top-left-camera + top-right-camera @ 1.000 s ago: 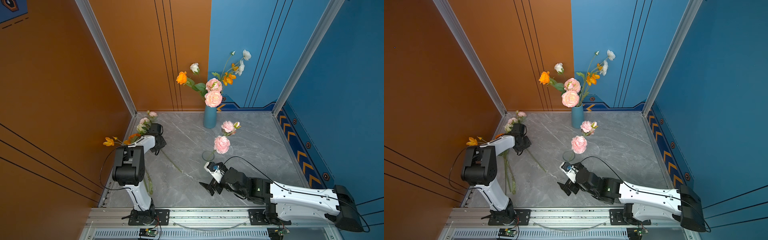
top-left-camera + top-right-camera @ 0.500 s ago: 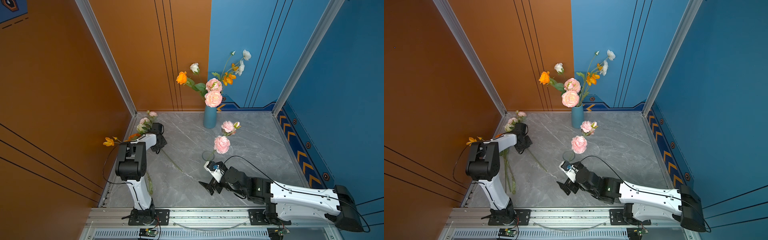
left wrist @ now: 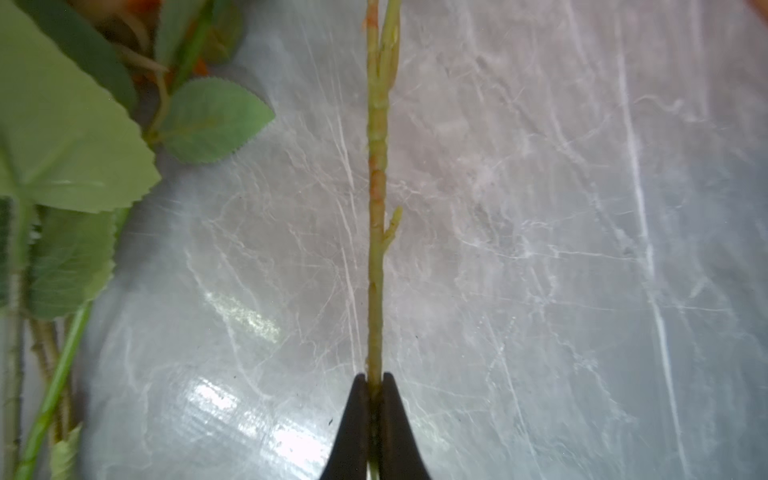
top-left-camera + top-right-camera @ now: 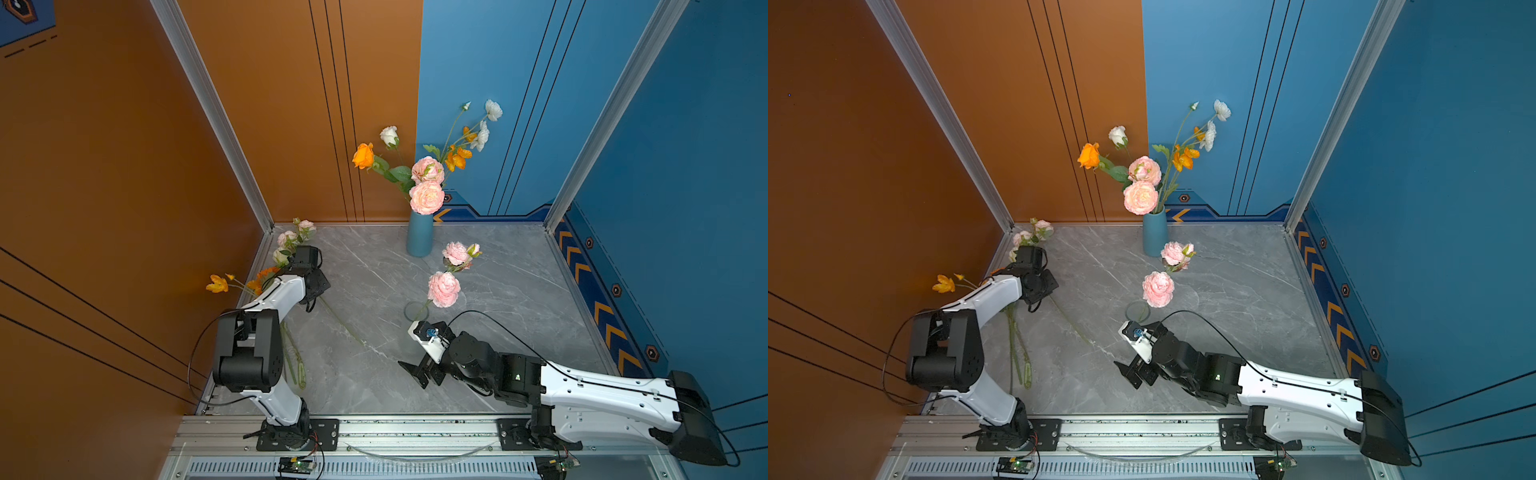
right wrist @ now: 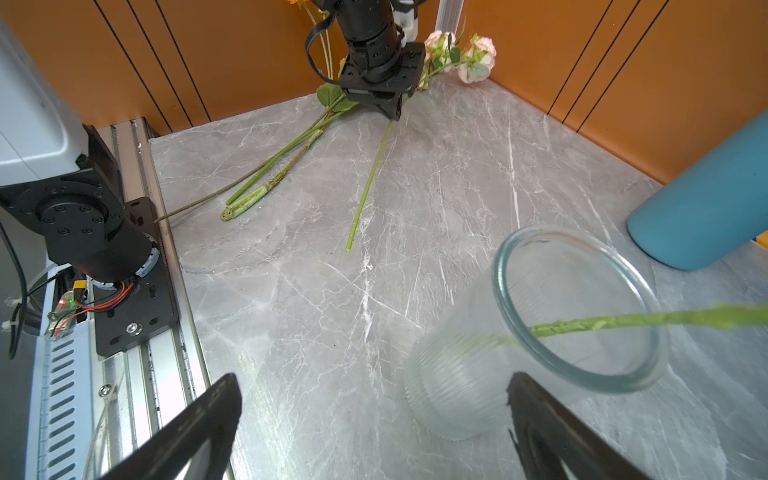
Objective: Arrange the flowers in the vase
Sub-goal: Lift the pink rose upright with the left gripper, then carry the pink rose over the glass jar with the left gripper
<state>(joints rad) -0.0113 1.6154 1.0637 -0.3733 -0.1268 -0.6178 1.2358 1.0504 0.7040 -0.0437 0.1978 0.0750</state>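
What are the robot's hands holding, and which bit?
The left gripper pinches one flower by its bare green stem. The right gripper is open, holding nothing.

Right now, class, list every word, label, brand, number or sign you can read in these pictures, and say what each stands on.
No word, label, brand or number is readable anywhere.
Signs only: orange chevron arrows and small hexagon badges, both on the dark blue band along the blue wall's foot.
Small green circuit board on the grey metal front rail: any print too small to read.
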